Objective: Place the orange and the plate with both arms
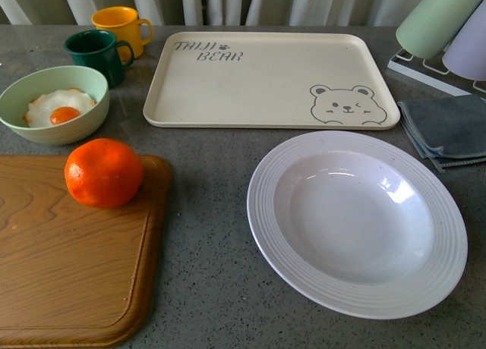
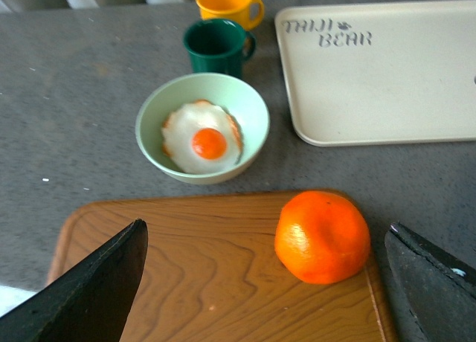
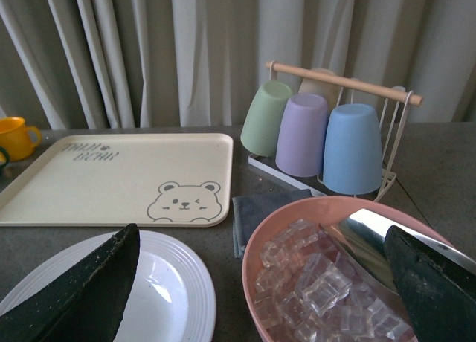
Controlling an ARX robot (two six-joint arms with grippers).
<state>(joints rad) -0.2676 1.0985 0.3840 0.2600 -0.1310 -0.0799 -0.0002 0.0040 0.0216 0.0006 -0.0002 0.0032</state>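
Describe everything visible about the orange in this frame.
The orange is a bright, glossy round fruit with dimpled skin, slightly flattened, whole and unpeeled. It sits on the far right corner of the wooden cutting board, close to its edge, just in front of the pale green bowl without touching it. The left gripper has its jaws wide open, clear of the fruit.

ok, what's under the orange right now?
The orange sits on the wooden cutting board, near its far right corner. The patch of board directly beneath it is covered, so nothing more can be told there.
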